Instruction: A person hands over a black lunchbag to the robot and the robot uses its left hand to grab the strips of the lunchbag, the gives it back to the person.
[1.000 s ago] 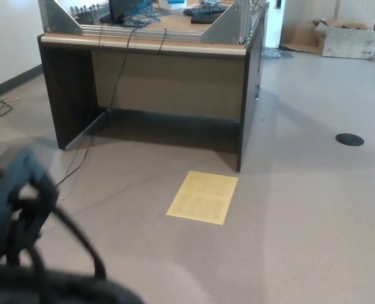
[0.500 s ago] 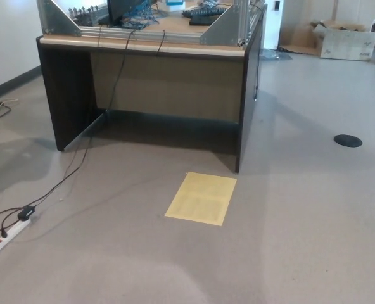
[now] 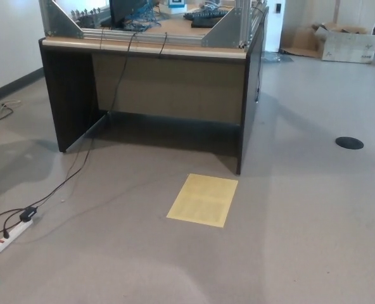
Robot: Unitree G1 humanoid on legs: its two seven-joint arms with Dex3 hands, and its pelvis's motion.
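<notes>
No lunchbag shows in the head view, and no person. Neither of my hands is in the picture. Only the grey floor and the furniture ahead are visible.
A dark desk point(image 3: 152, 82) with metal framing and cables on top stands ahead. A yellow sheet point(image 3: 203, 199) lies on the floor before it. A white power strip point(image 3: 9, 235) with a black cable lies at the lower left. A cardboard box point(image 3: 351, 43) sits far right, a black floor disc point(image 3: 349, 143) nearer.
One second ago a dark blurred shape with straps filled the lower left; it has left the picture. The power strip it hid now shows. The camera has shifted slightly.
</notes>
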